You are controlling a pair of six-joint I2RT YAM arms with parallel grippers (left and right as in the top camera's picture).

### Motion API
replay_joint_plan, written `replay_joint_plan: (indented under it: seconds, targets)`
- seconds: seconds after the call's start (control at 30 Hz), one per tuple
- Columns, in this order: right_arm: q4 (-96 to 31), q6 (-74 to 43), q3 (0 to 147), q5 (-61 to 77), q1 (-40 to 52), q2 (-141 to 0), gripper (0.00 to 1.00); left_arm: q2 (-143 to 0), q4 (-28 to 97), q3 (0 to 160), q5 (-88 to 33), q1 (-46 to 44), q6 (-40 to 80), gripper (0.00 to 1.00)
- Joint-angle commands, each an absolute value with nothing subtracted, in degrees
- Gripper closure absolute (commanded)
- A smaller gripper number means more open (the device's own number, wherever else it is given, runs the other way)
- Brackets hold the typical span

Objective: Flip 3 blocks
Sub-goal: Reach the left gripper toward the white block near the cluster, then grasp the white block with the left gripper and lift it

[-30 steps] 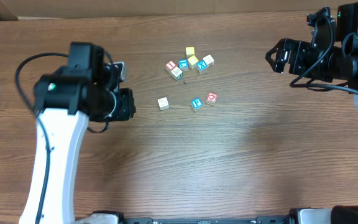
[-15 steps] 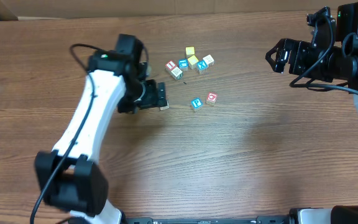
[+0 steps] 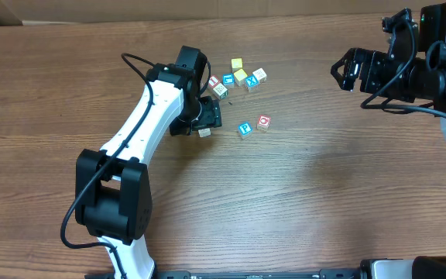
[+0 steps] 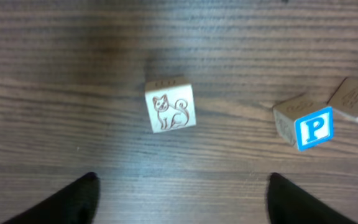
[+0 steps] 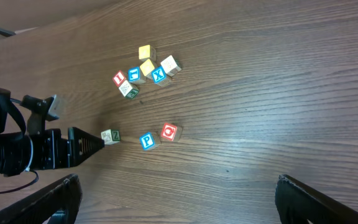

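Left claw (image 4: 182, 196) released, fingers spread wide, nothing between them. Pale block (image 4: 171, 112), cat drawing on top face, sits on table (image 4: 55, 74) just ahead of fingertips, turned slightly askew, untouched. Blue P block (image 4: 314, 127) lies to its right, red-ring block (image 3: 264, 121) just beside that (only corner shows in left wrist view). Other blocks (image 3: 237, 76) clustered nearby, toward far side of table. Right claw (image 5: 178, 186) also released, wide apart, empty, hanging well apart over table's right side.
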State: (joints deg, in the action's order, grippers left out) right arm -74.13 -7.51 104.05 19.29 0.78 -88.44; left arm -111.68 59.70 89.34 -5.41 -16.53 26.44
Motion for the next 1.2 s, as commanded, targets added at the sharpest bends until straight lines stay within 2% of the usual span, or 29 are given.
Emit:
replay_joint_plan:
  seconds: [0.0,0.1,0.2,0.43,0.57,0.8,1.17]
  targets:
    - [-73.8,-7.7,105.4,19.6,0.6,-87.2,0.0,-112.5,58.5,89.2,-3.8,-17.3,27.9,0.26]
    - [-73.8,-7.7,105.4,19.6,0.6,-87.2,0.0,-112.6,57.3,89.2,-3.6,-17.7,27.9,0.27]
    - [-73.8,-7.7,105.4,19.6,0.6,-87.2,0.0,-112.9,55.8,89.0,-3.5,-18.4,27.9,0.34]
    - [-73.8,-7.7,105.4,19.6,0.6,-87.2,0.0,-113.1,50.8,85.8,-0.2,-20.4,27.9,0.4]
    - [-73.8,-7.7,105.4,19.6,0.6,-87.2,0.0,-113.1,49.9,84.5,4.2,-20.6,30.0,0.4]
    - [-73.8,-7.7,105.4,19.6,0.6,-87.2,0.0,-113.1,43.4,78.8,4.0,-20.6,32.4,0.39]
    - [-73.8,-7.7,105.4,19.6,0.6,-87.2,0.0,-113.1,42.9,78.5,4.1,-20.7,32.4,0.41]
